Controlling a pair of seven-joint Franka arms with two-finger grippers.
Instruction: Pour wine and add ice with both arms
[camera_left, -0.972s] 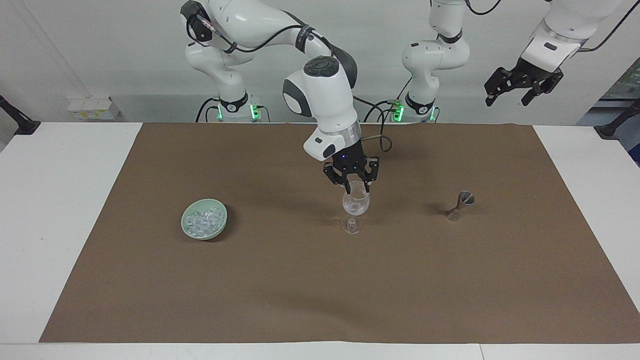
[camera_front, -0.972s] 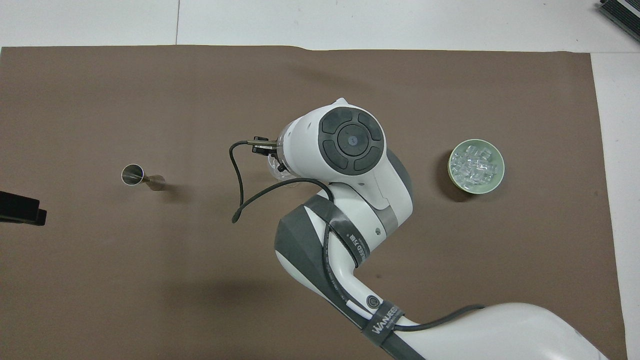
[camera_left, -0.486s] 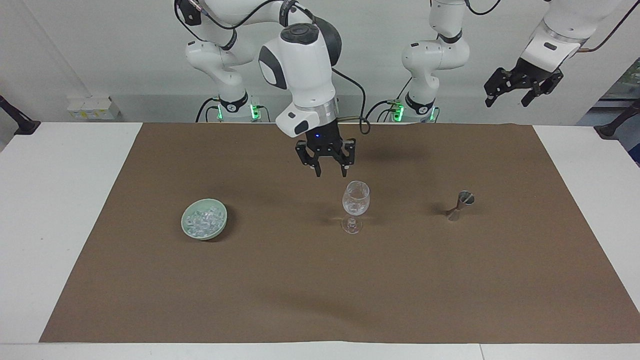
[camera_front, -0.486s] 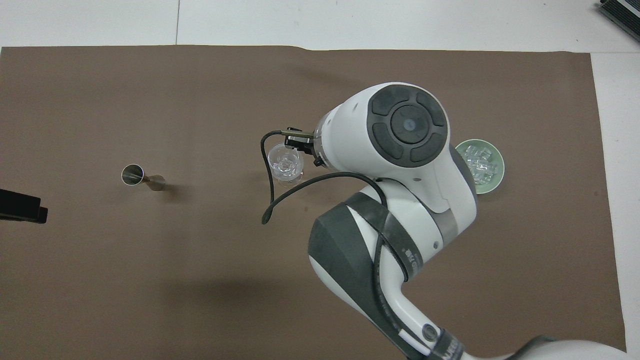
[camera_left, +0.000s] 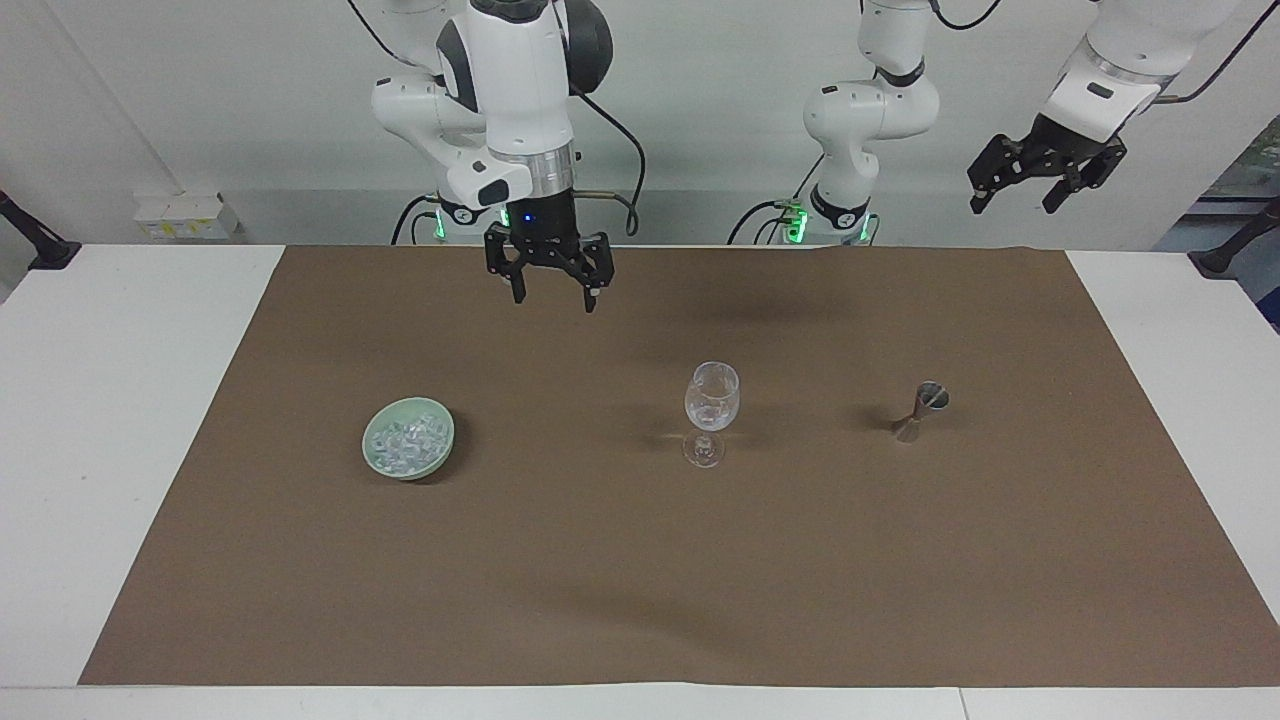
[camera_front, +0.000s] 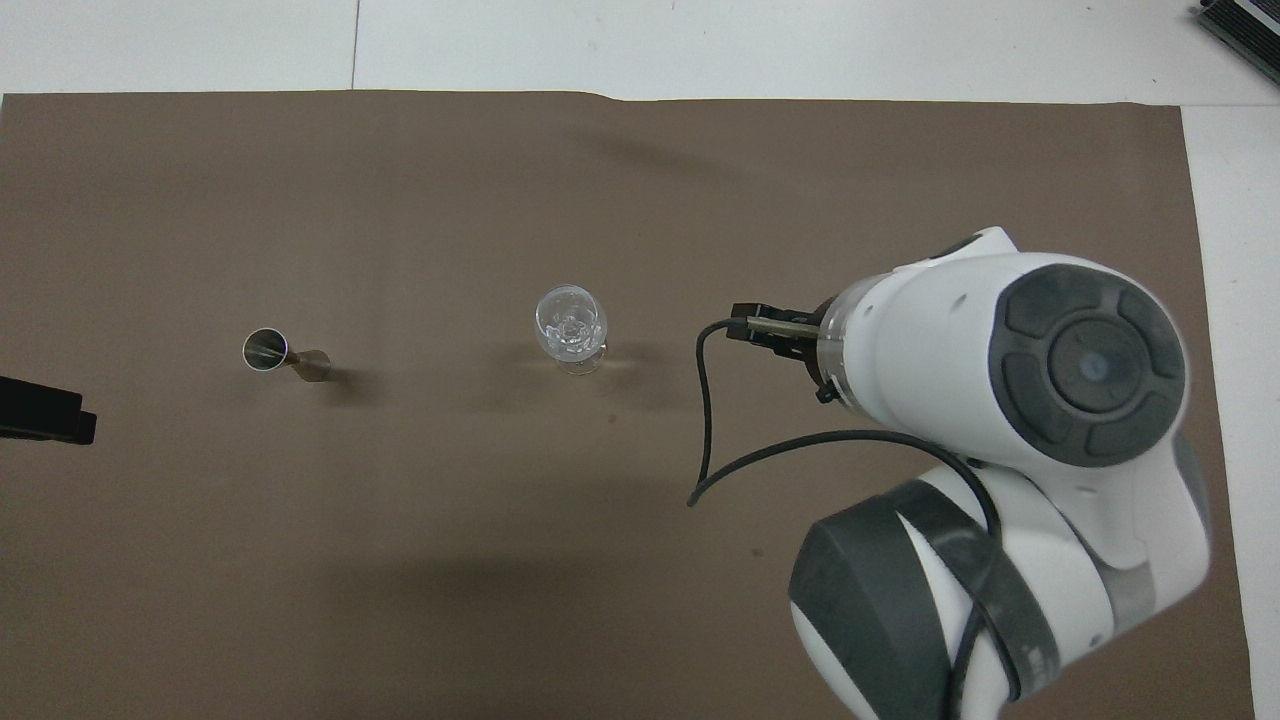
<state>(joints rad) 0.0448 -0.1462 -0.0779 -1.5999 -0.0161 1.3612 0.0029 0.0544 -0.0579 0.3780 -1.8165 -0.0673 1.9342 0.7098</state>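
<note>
A clear wine glass (camera_left: 712, 410) stands upright mid-mat, with a few clear ice chunks in its bowl; it also shows in the overhead view (camera_front: 571, 330). The heap of ice (camera_left: 404, 442) lies in a pale green bowl (camera_left: 436, 462) toward the right arm's end; the right arm hides both in the overhead view. My right gripper (camera_left: 553, 298) is open and empty, raised over the mat, between bowl and glass. My left gripper (camera_left: 1025, 195) is open and empty, waiting high above the left arm's end of the table.
A small steel jigger (camera_left: 920, 410) stands on the brown mat (camera_left: 640, 600) beside the glass, toward the left arm's end; it also shows in the overhead view (camera_front: 285, 355). White tabletop (camera_left: 120, 420) borders the mat.
My right gripper has risen from the glass's rim and swung up toward the robots and the bowl's end, open and empty. The left arm, glass, jigger and bowl have not moved.
</note>
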